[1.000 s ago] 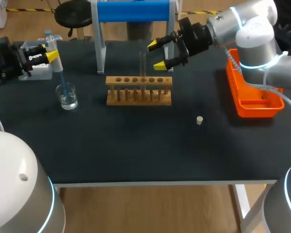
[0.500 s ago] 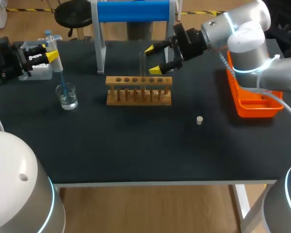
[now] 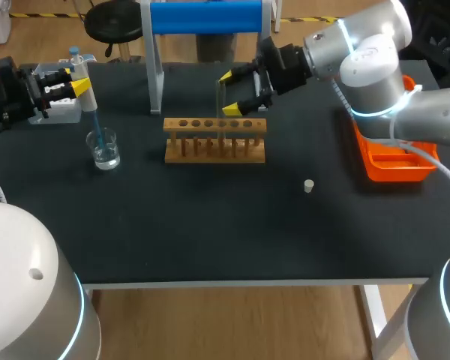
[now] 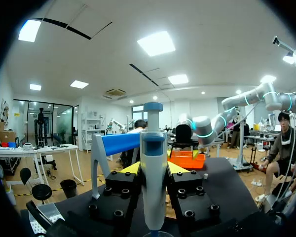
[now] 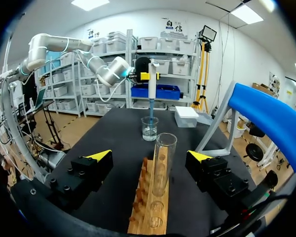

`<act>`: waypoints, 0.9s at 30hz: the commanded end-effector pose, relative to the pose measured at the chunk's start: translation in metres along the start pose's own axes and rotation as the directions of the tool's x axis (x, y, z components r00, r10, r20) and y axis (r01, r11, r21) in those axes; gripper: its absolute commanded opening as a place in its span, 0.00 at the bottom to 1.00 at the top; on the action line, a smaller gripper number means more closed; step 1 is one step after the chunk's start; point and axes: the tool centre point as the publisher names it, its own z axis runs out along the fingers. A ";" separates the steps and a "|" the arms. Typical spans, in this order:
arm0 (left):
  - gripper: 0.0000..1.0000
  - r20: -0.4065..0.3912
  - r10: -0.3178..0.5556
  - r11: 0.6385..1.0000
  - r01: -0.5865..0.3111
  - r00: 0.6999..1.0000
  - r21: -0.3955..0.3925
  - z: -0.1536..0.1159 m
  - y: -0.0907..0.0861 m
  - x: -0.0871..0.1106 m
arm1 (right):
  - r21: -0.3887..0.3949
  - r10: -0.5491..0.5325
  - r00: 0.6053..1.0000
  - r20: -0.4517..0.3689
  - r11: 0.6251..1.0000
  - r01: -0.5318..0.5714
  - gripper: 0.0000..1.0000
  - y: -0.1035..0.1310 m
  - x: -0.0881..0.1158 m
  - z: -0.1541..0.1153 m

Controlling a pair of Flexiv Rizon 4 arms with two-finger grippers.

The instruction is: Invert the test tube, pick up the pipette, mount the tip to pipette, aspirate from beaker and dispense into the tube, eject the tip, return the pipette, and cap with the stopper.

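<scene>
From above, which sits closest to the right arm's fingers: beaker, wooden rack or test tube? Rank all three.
1. Test tube, between the right gripper's open fingers.
2. Wooden rack, holding the tube, just beneath.
3. Beaker, far off on the left side.

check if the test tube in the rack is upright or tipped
Upright: the test tube stands straight in the wooden rack, open end up, inside the open right gripper.

The clear test tube (image 3: 219,99) is standing upright in the rack (image 3: 214,142), the pipette (image 3: 85,90) is dipping its tip (image 3: 97,132) into the beaker (image 3: 104,151), and the stopper (image 3: 308,186) is lying well apart.
</scene>
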 end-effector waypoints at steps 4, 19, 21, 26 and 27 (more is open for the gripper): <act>0.00 -0.003 -0.001 1.000 0.001 1.000 0.001 -0.001 0.000 -0.001 | 0.022 0.001 0.999 0.040 1.000 -0.002 1.00 0.001 0.002 0.006; 0.00 -0.003 -0.001 1.000 0.001 1.000 0.001 -0.001 0.000 -0.001 | 0.069 -0.015 0.997 0.082 0.998 0.009 1.00 -0.004 -0.002 0.017; 0.00 -0.003 -0.001 1.000 0.001 1.000 0.001 -0.001 0.000 -0.001 | 0.069 -0.016 0.996 0.084 0.998 0.010 1.00 -0.004 -0.003 0.018; 0.00 -0.003 -0.001 1.000 0.001 1.000 0.001 -0.001 0.000 -0.001 | 0.079 -0.032 0.995 0.091 0.997 0.025 1.00 -0.005 -0.006 0.020; 0.00 -0.003 -0.001 1.000 0.001 1.000 0.001 -0.001 0.000 -0.001 | 0.082 -0.037 0.995 0.091 0.996 0.029 1.00 -0.005 -0.007 0.020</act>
